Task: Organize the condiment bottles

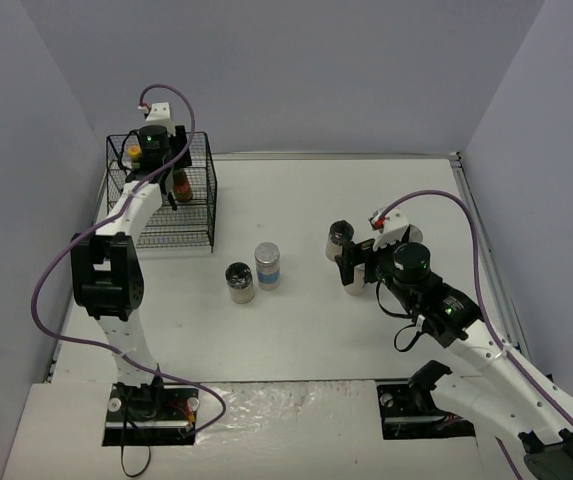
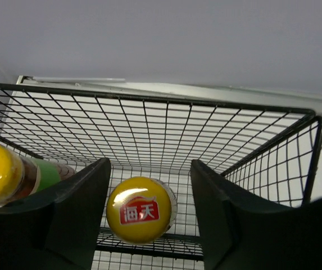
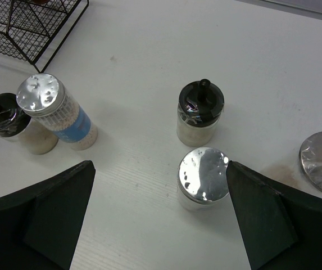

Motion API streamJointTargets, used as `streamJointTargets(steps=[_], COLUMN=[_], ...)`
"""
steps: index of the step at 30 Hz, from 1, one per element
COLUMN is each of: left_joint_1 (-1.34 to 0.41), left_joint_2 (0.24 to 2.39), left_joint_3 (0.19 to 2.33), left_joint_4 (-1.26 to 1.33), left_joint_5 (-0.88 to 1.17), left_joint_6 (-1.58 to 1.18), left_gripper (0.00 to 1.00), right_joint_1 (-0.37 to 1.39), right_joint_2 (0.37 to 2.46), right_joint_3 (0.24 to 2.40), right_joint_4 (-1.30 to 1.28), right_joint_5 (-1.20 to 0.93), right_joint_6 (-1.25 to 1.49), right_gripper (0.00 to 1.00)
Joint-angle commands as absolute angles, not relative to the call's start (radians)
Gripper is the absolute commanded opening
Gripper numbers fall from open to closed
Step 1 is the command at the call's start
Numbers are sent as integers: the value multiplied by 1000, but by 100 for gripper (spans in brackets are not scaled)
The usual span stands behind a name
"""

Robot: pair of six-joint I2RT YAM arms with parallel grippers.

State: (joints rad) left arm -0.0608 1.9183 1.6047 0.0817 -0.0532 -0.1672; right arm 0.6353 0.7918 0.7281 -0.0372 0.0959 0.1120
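My left gripper [image 1: 169,165] reaches into the black wire rack [image 1: 196,215] and is open. In the left wrist view, a sauce bottle's yellow cap [image 2: 141,210] stands between its fingers [image 2: 76,202], close to the left one and apart from the right one. A second yellow-capped bottle with a green label [image 2: 0,173] leans at the far left. My right gripper [image 3: 159,169] is wide open above a silver-lidded jar [image 3: 203,174], which sits just inside the right finger [image 3: 262,219]. A black-lidded jar [image 3: 200,112] stands just beyond it.
A silver-lidded jar with a blue label [image 1: 267,265] and a black-lidded jar [image 1: 239,281] stand together mid-table. Another silver lid [image 3: 321,163] is at the right edge of the right wrist view. Grey walls close in the table on three sides.
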Motion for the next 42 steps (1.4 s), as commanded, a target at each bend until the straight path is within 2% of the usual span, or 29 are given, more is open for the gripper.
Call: streamJointTargets(steps=[1,4,10,16,25,31,42], left_joint_1=[-64,-64,-81,-186,-504,-653,-718], left_joint_2=[1856,1836,1713,1473,1271,1314,1465], left_joint_3=[1653,1677,1755,1659,1356,1272,1291], left_joint_4=[188,139,-111,-333,-402,-379,-388], left_joint_5=[-61,-64,-18,42,10,-64,-76], left_joint_6=[-173,-176,-196,-235,-291,-281,-286], left_gripper=[65,79,96,97,97,97,97], right_joint_1=[637,637,637,636,637,636,637], right_joint_2=[790,785,756,729,675,647,637], right_joint_3=[730,733,743,758,767,761,761], right_joint_4=[21,21,21,21,21,19,7], right_joint_5=[84,80,77,68,50,65,74], right_joint_6=[112,112,113,117,130,134,133], right_gripper=[100,100,100,100,100,100,100])
